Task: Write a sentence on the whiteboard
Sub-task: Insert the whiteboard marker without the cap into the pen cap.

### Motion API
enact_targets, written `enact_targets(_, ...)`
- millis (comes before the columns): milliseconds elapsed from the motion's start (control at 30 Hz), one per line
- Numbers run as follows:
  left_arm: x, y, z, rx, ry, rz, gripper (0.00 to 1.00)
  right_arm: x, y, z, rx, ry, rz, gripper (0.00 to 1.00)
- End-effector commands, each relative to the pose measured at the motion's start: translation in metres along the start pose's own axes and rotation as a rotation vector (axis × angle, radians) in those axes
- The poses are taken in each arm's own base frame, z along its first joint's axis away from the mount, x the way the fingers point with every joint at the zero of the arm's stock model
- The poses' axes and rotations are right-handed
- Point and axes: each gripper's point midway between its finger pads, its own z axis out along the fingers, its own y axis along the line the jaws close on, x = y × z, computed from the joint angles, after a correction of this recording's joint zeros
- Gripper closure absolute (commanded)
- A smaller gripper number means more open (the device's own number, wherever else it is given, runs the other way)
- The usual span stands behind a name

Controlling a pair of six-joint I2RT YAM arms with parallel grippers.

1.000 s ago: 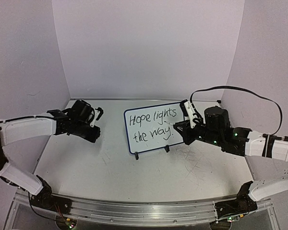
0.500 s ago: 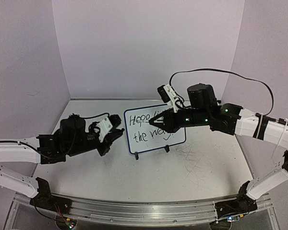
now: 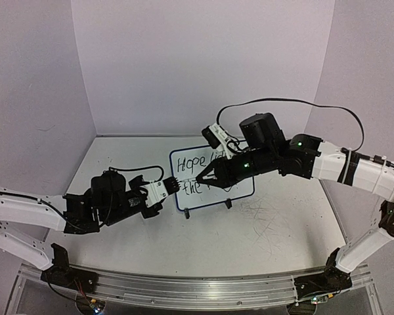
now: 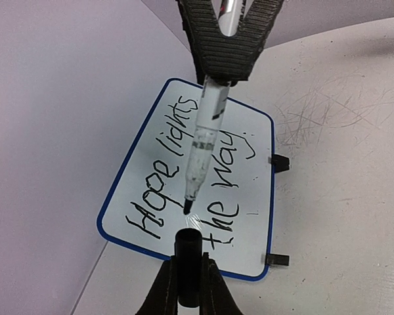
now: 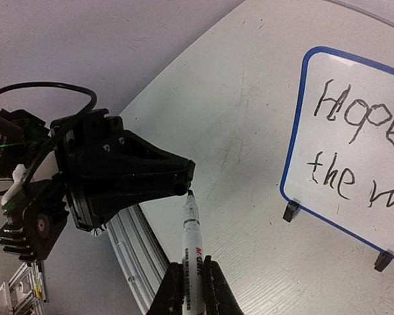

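The whiteboard (image 3: 213, 198) stands tilted at the middle back of the table and reads "Hope lights the way." It also shows in the left wrist view as the whiteboard (image 4: 253, 230) and in the right wrist view as the whiteboard (image 5: 381, 164). My right gripper (image 3: 207, 176) hangs in front of the board, shut on a white marker (image 5: 192, 230) that points left. My left gripper (image 3: 173, 186) is shut on the black marker cap (image 4: 187, 246), its open mouth facing the marker (image 4: 203, 141). The marker tip sits right at the mouth of the cap (image 5: 179, 189).
Two small black feet (image 3: 187, 212) prop the board on the scuffed white tabletop (image 3: 249, 236). A metal rail (image 3: 197, 285) runs along the near edge. Lilac walls (image 3: 203, 65) close the back and both sides. The right arm's black cable (image 3: 295, 104) arcs above it.
The right gripper left the end of the writing, rose and swung left across the board with the marker. The left arm came in from the far left, bringing the cap up to the marker tip.
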Motion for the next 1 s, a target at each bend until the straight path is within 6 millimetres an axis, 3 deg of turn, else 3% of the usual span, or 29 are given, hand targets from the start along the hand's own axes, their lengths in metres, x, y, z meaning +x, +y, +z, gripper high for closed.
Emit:
enact_targets(0, -0.013, 0.012, -0.001, -0.051, -0.047, 0.005, 1.00, -0.009, 0.015, -0.002, -0.023, -0.005, -0.018, 1.00)
enact_targets(333, -0.010, 0.007, 0.004, -0.039, -0.033, 0.024, 1.00, -0.013, 0.016, -0.008, 0.003, -0.031, -0.038, 1.00)
enact_targets(967, -0.011, 0.002, 0.005, -0.026, -0.034, 0.034, 1.00, -0.006, 0.011, 0.012, 0.011, 0.008, -0.033, 1.00)
